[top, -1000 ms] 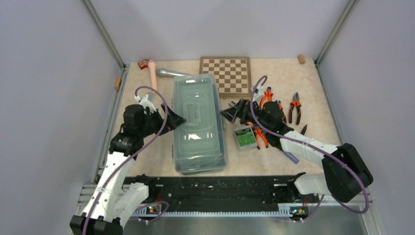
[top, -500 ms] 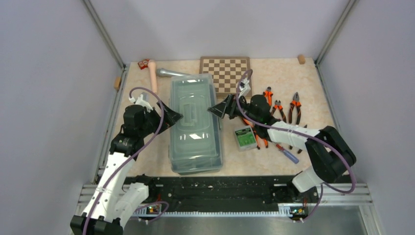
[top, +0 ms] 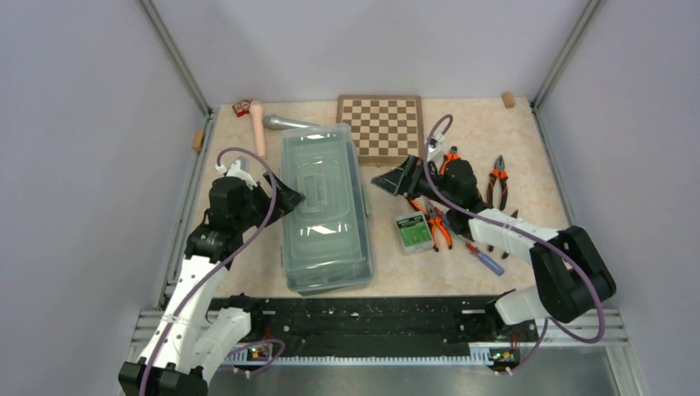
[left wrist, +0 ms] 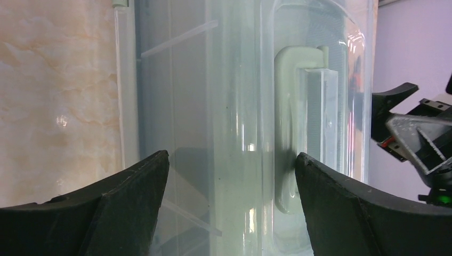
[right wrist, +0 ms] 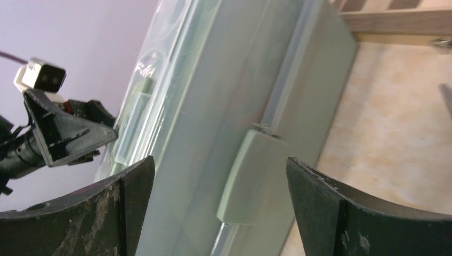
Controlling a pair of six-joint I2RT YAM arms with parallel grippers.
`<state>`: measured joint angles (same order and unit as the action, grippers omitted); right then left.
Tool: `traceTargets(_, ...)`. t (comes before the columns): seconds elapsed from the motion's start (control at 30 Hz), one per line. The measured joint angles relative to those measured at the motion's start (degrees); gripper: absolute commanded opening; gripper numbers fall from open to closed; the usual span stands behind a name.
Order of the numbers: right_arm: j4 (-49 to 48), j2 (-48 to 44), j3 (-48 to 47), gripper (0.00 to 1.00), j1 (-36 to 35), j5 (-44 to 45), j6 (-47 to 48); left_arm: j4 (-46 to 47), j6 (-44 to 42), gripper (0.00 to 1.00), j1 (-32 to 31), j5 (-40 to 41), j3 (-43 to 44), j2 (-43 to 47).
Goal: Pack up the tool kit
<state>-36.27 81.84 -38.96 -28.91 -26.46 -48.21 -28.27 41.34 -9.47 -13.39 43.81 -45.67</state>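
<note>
toolbox (top: 326,210) sits mid table btw both arms, lid on. left claw (left wrist: 229,176) spread wide over the lid, right claw (right wrist: 218,181) spread wide by the side latch (right wrist: 250,176), neither pinching anything. imo stiff slick plastic, prob light-ish. grab the latch or handle (left wrist: 288,122), not the smooth walls.

left arm (top: 198,268): raised from its base on the left of the toolbox (top: 326,239), elbow bent, wrist turned toward the toolbox's left side.
left gripper (top: 290,198): held at the toolbox's left edge; jaws are spread wide, nothing is clamped.
right arm (top: 512,235): stretched from its base on the right of the toolbox, forearm kept low, wrist aimed at the toolbox's right wall.
right gripper (top: 402,177): held just beside the toolbox's right side, apart from it; jaws are spread wide, nothing is gripped.
</note>
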Motion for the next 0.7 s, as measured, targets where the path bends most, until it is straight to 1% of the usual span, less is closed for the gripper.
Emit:
traceTargets(0.13, 2.3, -2.3, 0.8, 0.92, 3.3, -0.1, 0.4, 0.1, -0.5, 0.91, 0.0, -0.7, 0.0, -0.7)
traceTargets(0.3, -0.3, 1.1, 1.5, 0.89, 3.3, -3.1, -2.3, 0.0, -0.8, 0.91, 0.0, -0.7, 0.3, -1.1)
traceTargets(0.4, -4.2, 6.3, 1.9, 0.85, 3.3, -5.9, -6.1, 0.0, -0.9, 0.91, 0.0, -0.7, 0.5, -1.3)
traceTargets(0.53, -10.0, 12.3, 2.3, 0.78, 3.5, -9.7, -11.6, 0.0, -0.9, 0.91, 0.0, -0.8, 0.5, -1.4)
traceTargets(0.7, -21.7, 18.9, 2.9, 0.70, 3.5, -13.6, -19.0, 0.0, -0.8, 0.91, 0.0, -0.9, 0.5, -1.5)
